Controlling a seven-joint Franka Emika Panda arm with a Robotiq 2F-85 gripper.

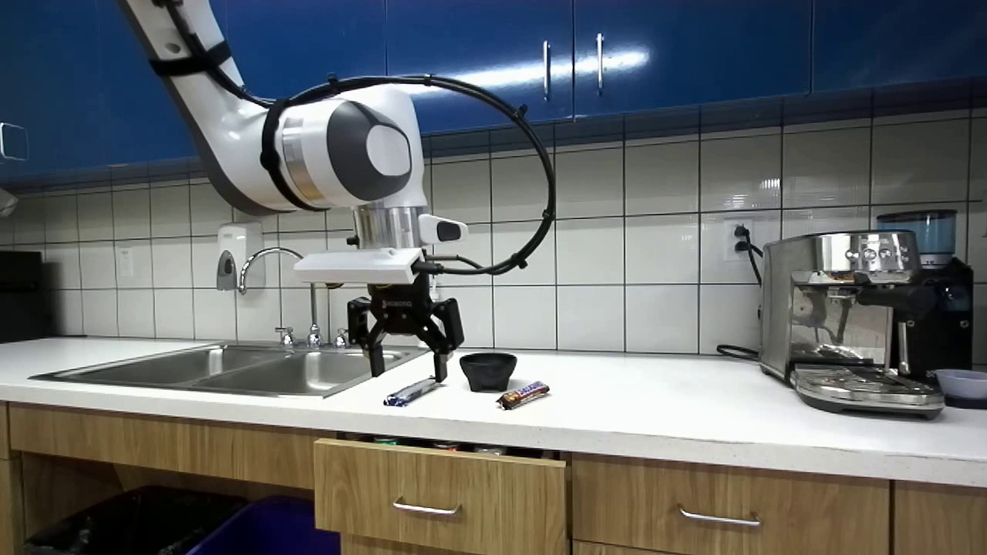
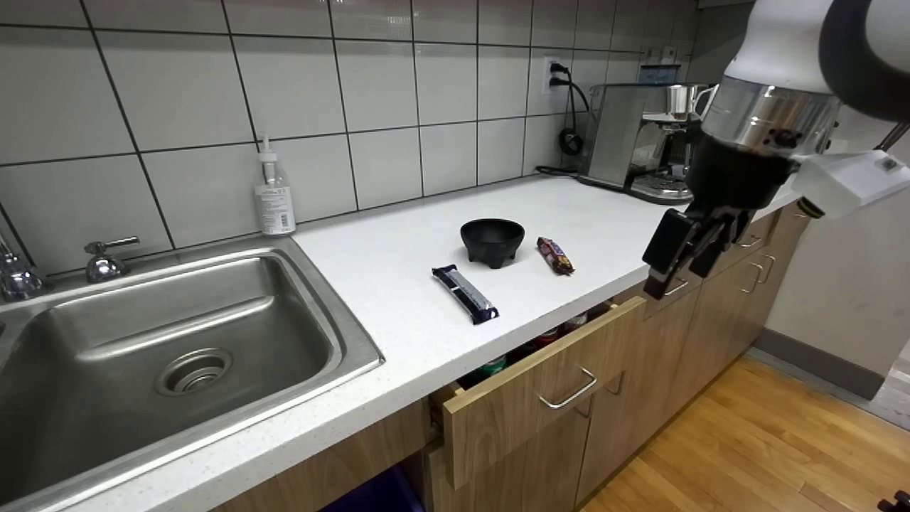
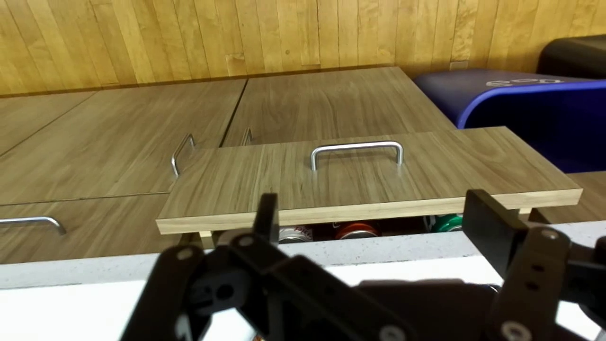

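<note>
My gripper (image 1: 409, 368) is open with nothing between its fingers. It hangs in the air near the counter's front edge, pointing down; it also shows in an exterior view (image 2: 679, 277) and in the wrist view (image 3: 374, 208). A wooden drawer (image 3: 360, 180) below is partly pulled out, with a metal handle (image 3: 357, 147). Inside show the tops of a red can (image 3: 357, 229), a green can (image 3: 445, 222) and a whitish can (image 3: 296, 234). On the counter lie a blue-and-silver wrapped bar (image 2: 466, 294), a black footed bowl (image 2: 492, 242) and a brown-red wrapped bar (image 2: 554, 256).
A steel sink (image 2: 306, 306) is set into the white counter (image 2: 398, 249). A soap bottle (image 2: 275, 199) stands by the wall. An espresso machine (image 1: 840, 308) stands farther along. A blue bin (image 3: 535, 118) is beside the drawer, under the counter. Blue cabinets (image 1: 478, 54) hang above.
</note>
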